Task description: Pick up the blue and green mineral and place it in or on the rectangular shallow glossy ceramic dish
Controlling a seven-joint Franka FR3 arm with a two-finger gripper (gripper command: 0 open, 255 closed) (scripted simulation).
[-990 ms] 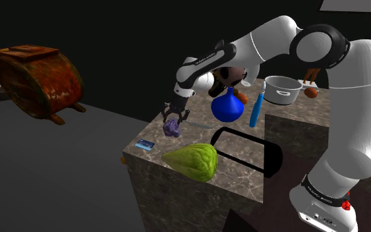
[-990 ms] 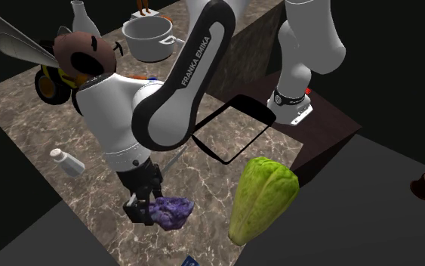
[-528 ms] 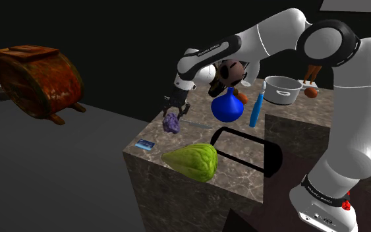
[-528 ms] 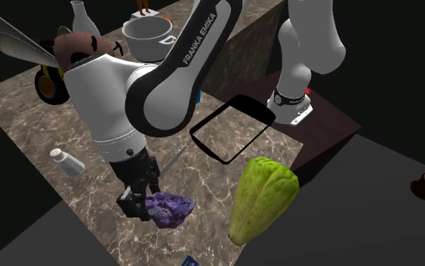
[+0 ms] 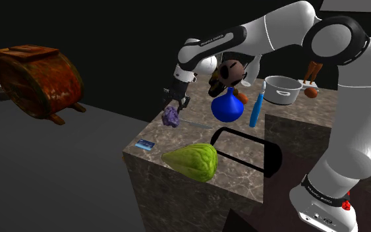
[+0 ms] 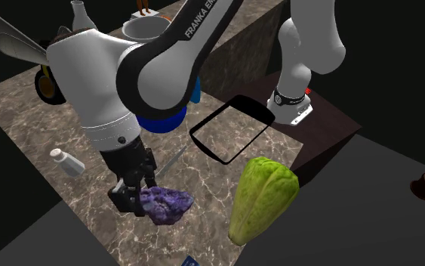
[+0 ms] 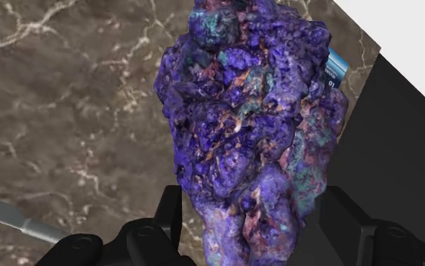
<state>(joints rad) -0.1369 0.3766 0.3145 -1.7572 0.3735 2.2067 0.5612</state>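
The mineral (image 5: 171, 118) is a lumpy purple-blue stone with teal patches. It hangs just above the marble counter's near-left corner, clasped by my black gripper (image 5: 174, 109), which is shut on it. In the second exterior view the gripper (image 6: 137, 202) holds the mineral (image 6: 166, 205) by one end, so the stone sticks out sideways. The wrist view has the mineral (image 7: 252, 128) rising between the two fingers of the gripper (image 7: 254, 227). The dish (image 5: 240, 149) is a shallow rectangle with a black rim, lying on the counter toward the stand (image 6: 231, 128).
A large green leafy vegetable (image 5: 192, 161) lies beside the dish. A knife (image 6: 174, 160), a blue flask (image 5: 228, 107), a blue tube (image 5: 257, 109), a grey pot (image 5: 283, 89) and a small shaker (image 6: 67, 161) stand around. A blue card (image 5: 145, 145) lies at the counter's edge.
The gripper has risen a little with the mineral clasped in it, lifting the stone off the counter. The arm's upper links have swung upward too.
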